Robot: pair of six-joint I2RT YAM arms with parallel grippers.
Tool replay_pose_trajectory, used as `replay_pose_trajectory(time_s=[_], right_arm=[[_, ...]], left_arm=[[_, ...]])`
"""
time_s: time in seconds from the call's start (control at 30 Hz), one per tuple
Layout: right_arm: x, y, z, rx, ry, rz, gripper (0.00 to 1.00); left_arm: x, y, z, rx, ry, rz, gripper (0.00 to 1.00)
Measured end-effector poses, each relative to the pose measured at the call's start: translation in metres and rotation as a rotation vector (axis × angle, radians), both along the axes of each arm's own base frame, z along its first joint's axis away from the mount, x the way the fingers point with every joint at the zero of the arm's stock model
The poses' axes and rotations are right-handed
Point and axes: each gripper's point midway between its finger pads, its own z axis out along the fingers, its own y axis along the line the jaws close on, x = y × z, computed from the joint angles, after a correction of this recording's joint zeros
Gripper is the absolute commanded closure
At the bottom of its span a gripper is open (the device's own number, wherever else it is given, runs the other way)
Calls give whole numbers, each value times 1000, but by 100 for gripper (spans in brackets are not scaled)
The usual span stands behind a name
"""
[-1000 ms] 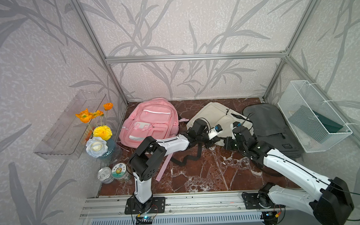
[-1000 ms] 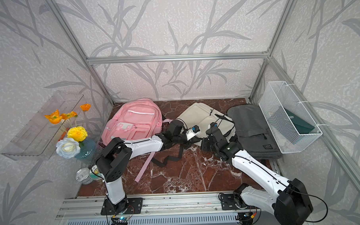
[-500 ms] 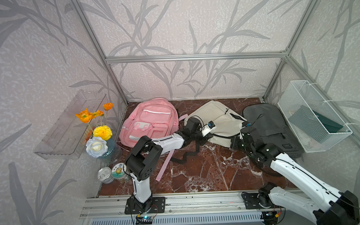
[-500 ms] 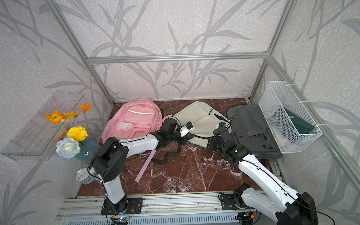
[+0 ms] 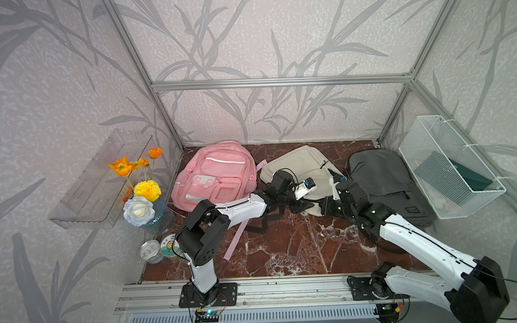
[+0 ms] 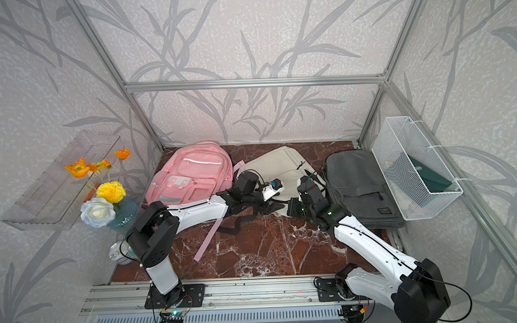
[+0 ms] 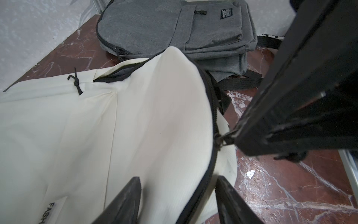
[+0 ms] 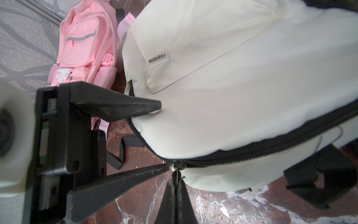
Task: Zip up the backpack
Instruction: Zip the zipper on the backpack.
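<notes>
Right fingers [image 8: 167, 203] pinched the zipper pull [image 8: 176, 172] on the cream backpack [image 8: 232, 93]; left fingers [image 7: 126, 201] spread astride its edge. Zip looked part-closed, with a stretch left.

A red-brown marble tabletop [image 5: 298, 249] bears three side by side — pink backpack [image 5: 216, 172], cream backpack [image 5: 298, 163], grey backpack [image 5: 382, 175].

The cream backpack [image 5: 299, 166] lies front up and askew on the dark red marble bench [image 5: 284, 250], between a pink backpack [image 5: 216, 172] and a grey backpack [image 5: 382, 175]; a small "FASHION" label [image 8: 157, 58] sits on its front pocket. A black zipper [image 8: 271, 149] runs round its bulging edge; on one side of the slider [image 8: 179, 165] the teeth are meshed; the thin pull [image 8: 175, 175] stretches straight out from the slider, away from the bag.
</notes>
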Motion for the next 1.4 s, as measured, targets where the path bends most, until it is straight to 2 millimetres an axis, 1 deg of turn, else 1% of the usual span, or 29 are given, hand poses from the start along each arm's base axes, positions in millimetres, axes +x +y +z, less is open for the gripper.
replay_pose_trajectory(time_s=[0.13,0.33,0.47,0.57,0.63,0.73,0.8,0.87,1.0,1.03,1.1,1.17,1.23,1.3,1.4], right_arm=[[0,3,2,4,-7,6,100],[4,-1,3,-11,-23,-16,100],[5,-6,6,-27,-39,-37,100],[5,-13,8,-41,-51,-61,100],[6,-20,10,-44,-52,-82,100],[10,-33,13,-32,-52,-120,100],[13,-40,14,-17,-50,-140,100],[14,-42,15,-3,-45,-142,100],[15,-43,14,4,-38,-138,100],[14,-42,13,3,-36,-134,100],[13,-38,12,-3,-34,-117,100],[10,-29,9,-11,-33,-85,100],[6,-18,8,-17,-32,-44,100],[3,-10,8,-18,-33,-16,100],[1,-1,9,-12,-41,10,100]], left_arm=[[2,-8,9,-17,-7,-21,63],[1,-6,3,11,19,-29,84],[1,-3,1,17,27,-28,92],[2,2,1,14,31,-26,95],[2,9,-1,13,39,-18,95],[2,19,3,3,30,-5,95],[3,25,5,-3,23,7,94],[4,28,7,-6,20,14,85],[8,34,4,0,36,42,61],[8,35,4,1,47,51,57],[7,34,3,0,51,48,52],[4,33,3,0,60,40,50],[-3,26,7,-4,68,12,50],[-10,16,14,-17,69,-23,49],[-16,1,29,-45,54,-67,50]])
